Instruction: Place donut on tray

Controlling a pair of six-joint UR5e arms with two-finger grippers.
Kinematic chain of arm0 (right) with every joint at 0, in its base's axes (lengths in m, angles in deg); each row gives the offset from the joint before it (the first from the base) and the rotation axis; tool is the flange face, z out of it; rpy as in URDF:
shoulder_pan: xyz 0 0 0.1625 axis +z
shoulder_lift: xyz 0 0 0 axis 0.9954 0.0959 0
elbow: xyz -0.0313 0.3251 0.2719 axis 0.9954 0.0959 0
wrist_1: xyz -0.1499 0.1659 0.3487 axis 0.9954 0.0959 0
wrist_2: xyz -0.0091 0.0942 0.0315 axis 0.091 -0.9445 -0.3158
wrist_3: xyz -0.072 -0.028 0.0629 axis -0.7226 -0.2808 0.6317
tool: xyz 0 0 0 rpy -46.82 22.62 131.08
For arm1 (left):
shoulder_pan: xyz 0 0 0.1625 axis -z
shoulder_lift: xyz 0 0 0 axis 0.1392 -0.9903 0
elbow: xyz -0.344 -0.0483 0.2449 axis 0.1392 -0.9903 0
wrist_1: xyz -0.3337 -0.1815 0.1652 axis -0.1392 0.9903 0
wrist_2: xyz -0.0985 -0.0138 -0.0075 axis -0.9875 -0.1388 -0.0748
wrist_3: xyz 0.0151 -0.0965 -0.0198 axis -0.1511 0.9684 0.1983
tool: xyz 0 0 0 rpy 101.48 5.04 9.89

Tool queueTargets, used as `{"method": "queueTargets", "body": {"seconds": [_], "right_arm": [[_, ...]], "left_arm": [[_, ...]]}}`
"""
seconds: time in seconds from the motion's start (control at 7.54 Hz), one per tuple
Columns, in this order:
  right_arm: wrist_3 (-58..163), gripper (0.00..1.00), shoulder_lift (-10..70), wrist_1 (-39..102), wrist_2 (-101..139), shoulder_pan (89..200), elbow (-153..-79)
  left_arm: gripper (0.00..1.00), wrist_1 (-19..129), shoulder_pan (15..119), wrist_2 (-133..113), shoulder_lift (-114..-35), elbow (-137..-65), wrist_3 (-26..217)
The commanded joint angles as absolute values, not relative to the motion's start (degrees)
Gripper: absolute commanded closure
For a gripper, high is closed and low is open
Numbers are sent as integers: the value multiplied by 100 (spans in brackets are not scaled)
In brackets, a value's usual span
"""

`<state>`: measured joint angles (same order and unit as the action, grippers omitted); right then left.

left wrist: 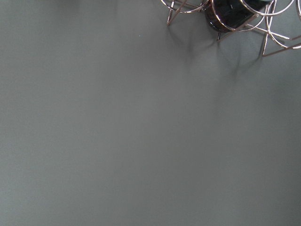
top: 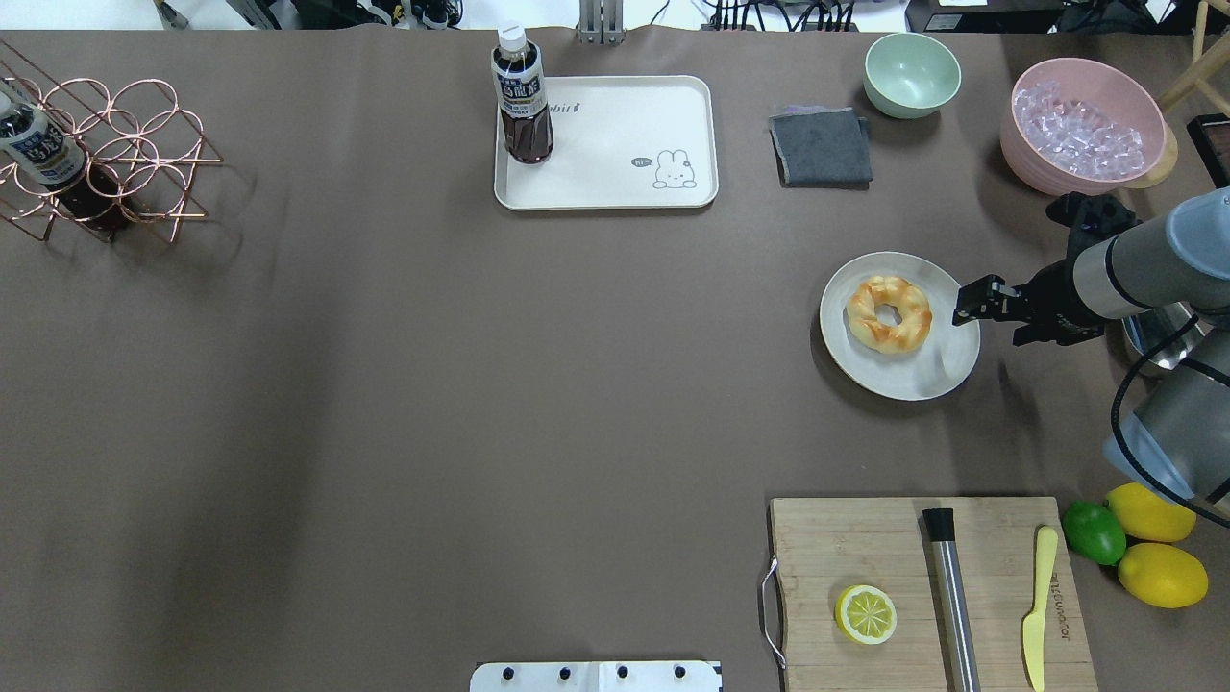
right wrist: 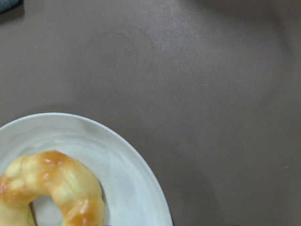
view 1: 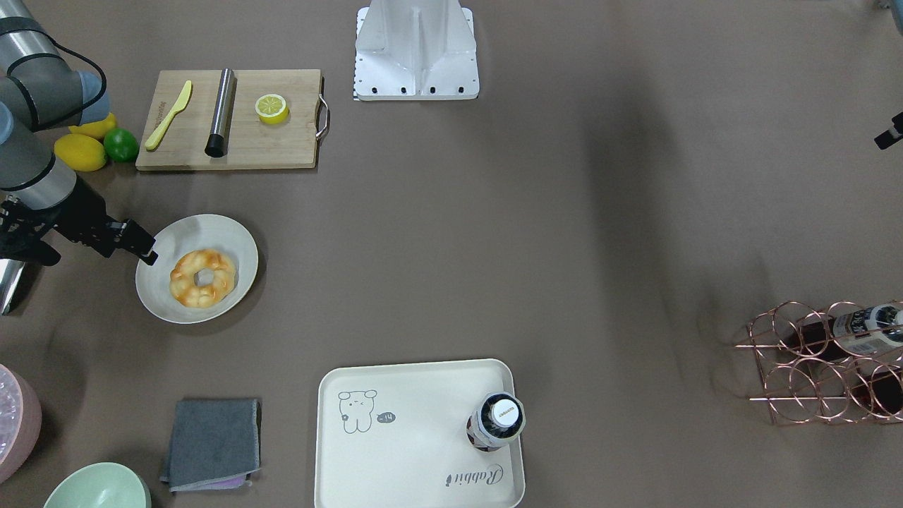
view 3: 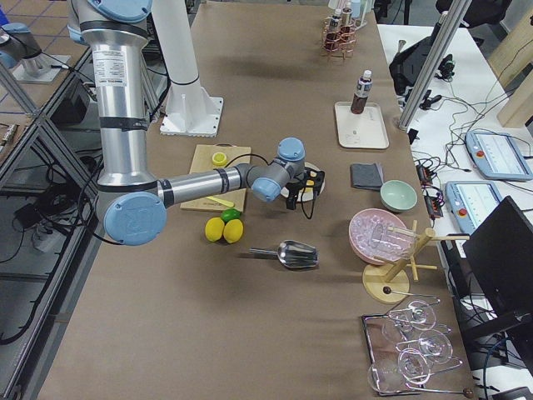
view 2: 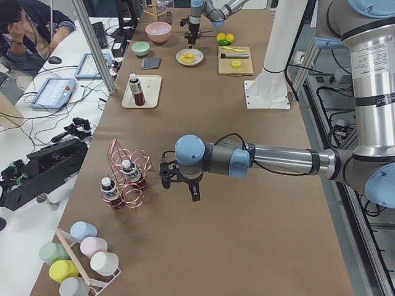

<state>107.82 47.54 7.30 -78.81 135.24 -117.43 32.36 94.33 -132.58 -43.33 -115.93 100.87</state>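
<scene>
The golden braided donut (view 1: 203, 278) lies on a round white plate (view 1: 233, 243) at the robot's right; it also shows in the overhead view (top: 889, 313) and the right wrist view (right wrist: 56, 183). My right gripper (top: 964, 306) hovers at the plate's outer rim, pointing at the donut, apart from it; it looks open and empty. The cream tray (top: 615, 183) with the cartoon drawing lies at the far middle of the table, with a dark drink bottle (top: 522, 96) standing on one corner. My left gripper (view 2: 185, 185) hangs over bare table beside the copper rack; I cannot tell its state.
A wooden cutting board (top: 865, 538) holds a halved lemon (top: 865, 614), a metal cylinder and a yellow knife. Lemons and a lime (top: 1093, 531) lie beside it. A grey cloth (top: 822, 146), green bowl (top: 911, 72), pink ice bowl (top: 1086, 125) and copper bottle rack (top: 106, 154) stand around.
</scene>
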Motion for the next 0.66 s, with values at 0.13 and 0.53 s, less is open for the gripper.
{"method": "queueTargets", "body": {"seconds": [0.13,0.53], "right_arm": [[11057,32,4767,656,-7710,13241,-11711],[11250,71,4802,656,-7683,13144,-11720]], "left_arm": [[2,3236,9431,-13258,-4339,-11593,10087],[2,3236,9431,-13258,-4339,-11593,10087]]}}
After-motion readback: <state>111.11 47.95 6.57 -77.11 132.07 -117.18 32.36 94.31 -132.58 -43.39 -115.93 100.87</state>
